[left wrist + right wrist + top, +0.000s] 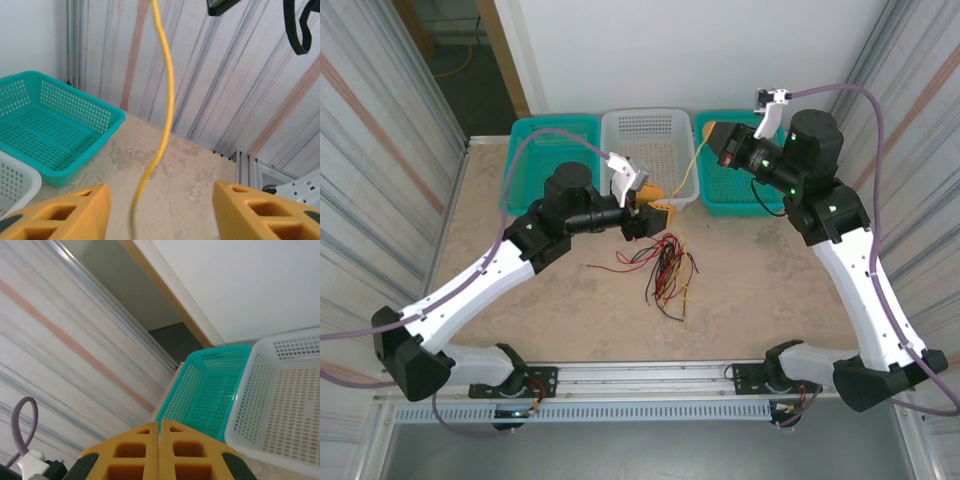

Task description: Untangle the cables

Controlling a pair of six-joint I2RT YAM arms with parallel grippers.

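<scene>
The right claw [159,442] sits at the bottom centre of its wrist view, its orange fingers pressed flat together. Seen from overhead, it is upper right of centre, and the top end of the yellow cable [692,172] meets its tip, pinched there. That cable droops down and left toward the left claw [655,206] near the middle of the frame. In the left wrist view the left claw gapes wide, with the yellow strand hanging between its fingers. Just below centre, the red and black cables [662,268] lie in a loose tangle on the tabletop [770,285]. A white basket [650,125] stands along the top.
</scene>
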